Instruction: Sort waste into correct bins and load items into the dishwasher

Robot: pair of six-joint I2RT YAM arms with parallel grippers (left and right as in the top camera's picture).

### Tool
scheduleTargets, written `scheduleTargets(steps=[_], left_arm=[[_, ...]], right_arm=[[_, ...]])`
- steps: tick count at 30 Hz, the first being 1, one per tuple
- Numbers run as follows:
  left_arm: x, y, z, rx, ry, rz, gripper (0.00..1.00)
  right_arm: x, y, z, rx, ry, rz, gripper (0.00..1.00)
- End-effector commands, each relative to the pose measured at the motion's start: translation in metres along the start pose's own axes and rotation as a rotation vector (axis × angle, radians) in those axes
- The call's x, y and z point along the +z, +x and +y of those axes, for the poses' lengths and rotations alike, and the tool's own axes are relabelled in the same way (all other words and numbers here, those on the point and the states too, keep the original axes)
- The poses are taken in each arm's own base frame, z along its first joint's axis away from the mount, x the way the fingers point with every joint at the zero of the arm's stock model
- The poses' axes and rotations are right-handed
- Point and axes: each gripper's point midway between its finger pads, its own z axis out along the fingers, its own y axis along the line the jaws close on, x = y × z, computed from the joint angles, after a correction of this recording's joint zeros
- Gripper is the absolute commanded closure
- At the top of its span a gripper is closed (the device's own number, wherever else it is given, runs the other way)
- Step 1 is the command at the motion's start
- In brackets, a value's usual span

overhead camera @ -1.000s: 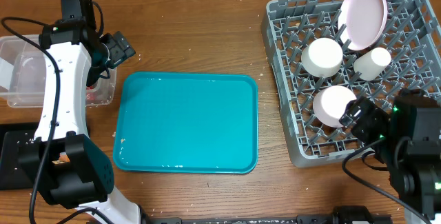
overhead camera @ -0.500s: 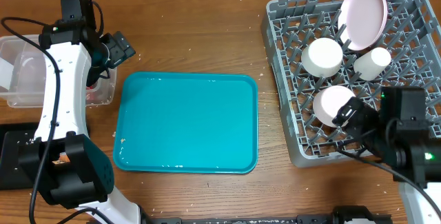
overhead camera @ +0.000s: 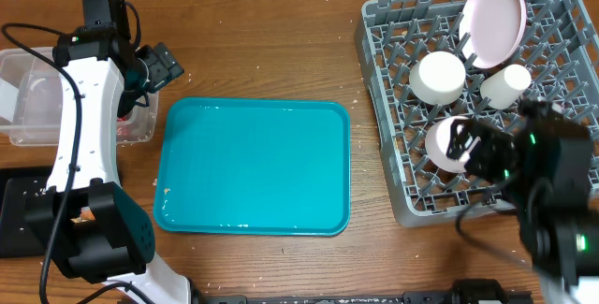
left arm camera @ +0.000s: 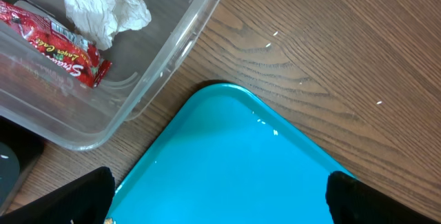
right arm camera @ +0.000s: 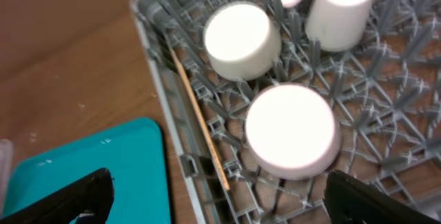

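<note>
The grey dish rack holds a tilted pale pink plate, two upturned white bowls and a white cup. In the right wrist view a wooden chopstick lies along the rack's left wall, beside both bowls. My right gripper is open and empty above the rack's front left part; overhead it is blurred. My left gripper is open and empty over the teal tray's corner. The clear tub holds the red wrapper and paper wad. The sausage is not in view.
The teal serving tray lies in the middle of the table. The black tray is at the front left, partly under my left arm. The clear tub stands behind it.
My right arm has moved back and left, further over the rack's front edge near the nearest bowl. The left arm and everything else have stayed put.
</note>
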Motion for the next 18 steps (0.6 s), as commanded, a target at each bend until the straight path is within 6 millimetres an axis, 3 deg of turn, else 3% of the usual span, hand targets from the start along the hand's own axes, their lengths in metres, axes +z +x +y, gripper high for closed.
scheduleTargets(steps=[1,6,13,18], left_arm=[[-0.003,-0.006,0.001,0.001,-0.005,-0.019,0.0],[-0.003,-0.006,0.001,0.001,-0.005,-0.019,0.0],[-0.003,-0.006,0.001,0.001,-0.005,-0.019,0.0],[-0.003,-0.006,0.001,0.001,-0.005,-0.019,0.0]], right_arm=[[-0.007,0.018,-0.002,-0.07,-0.049,-0.053,0.0],[0.003,0.038,-0.008,-0.118,-0.091,-0.098,0.0],[0.025,0.031,0.014,-0.173,-0.244,-0.25,0.0],[0.029,0.046,0.016,-0.221,-0.327,-0.375,0.0]])
